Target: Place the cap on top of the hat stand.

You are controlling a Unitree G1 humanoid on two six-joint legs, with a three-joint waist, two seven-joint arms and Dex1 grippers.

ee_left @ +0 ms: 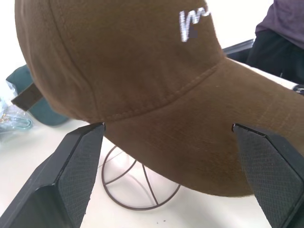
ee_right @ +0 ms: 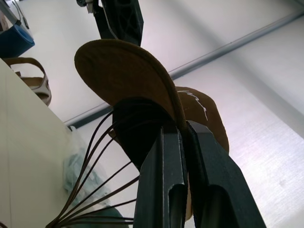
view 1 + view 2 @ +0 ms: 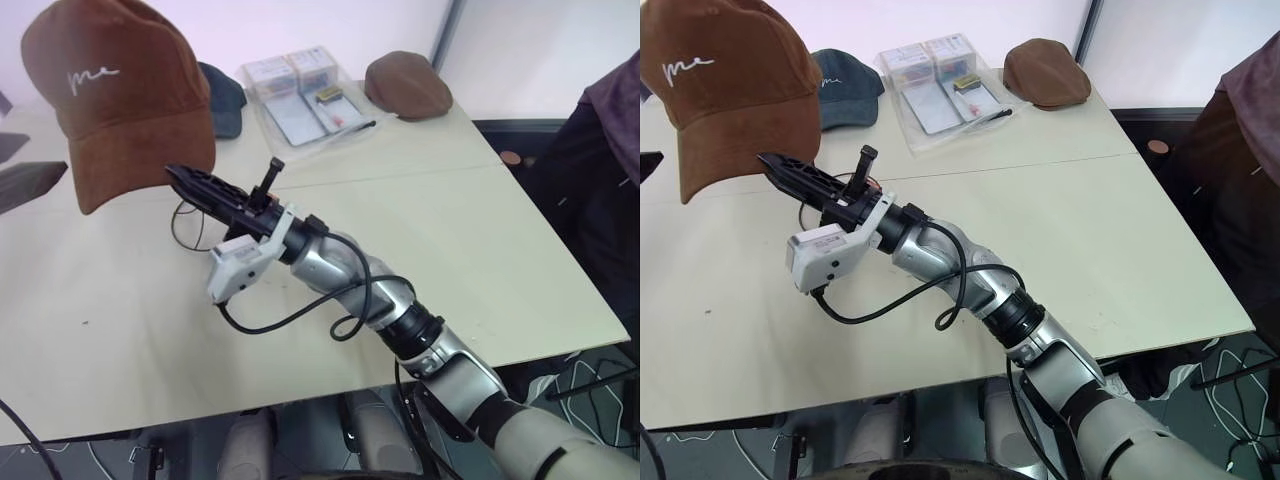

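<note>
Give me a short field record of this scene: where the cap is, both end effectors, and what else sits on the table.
cap: brown suede-like baseball cap held over dark wire hat stand
right end effector: shut, gripping the brim
left end effector: open, fingers either side of the cap
table: pale tabletop
other items: dark blue cap, plain brown flat cap, clear plastic packet

I see a pale cream table [image 3: 480,250] with a seam across it, white wall panels [image 3: 1180,40] behind its far edge, a grey post [image 3: 447,30] between them, and dark floor with cables [image 3: 600,385] off the right edge.
</note>
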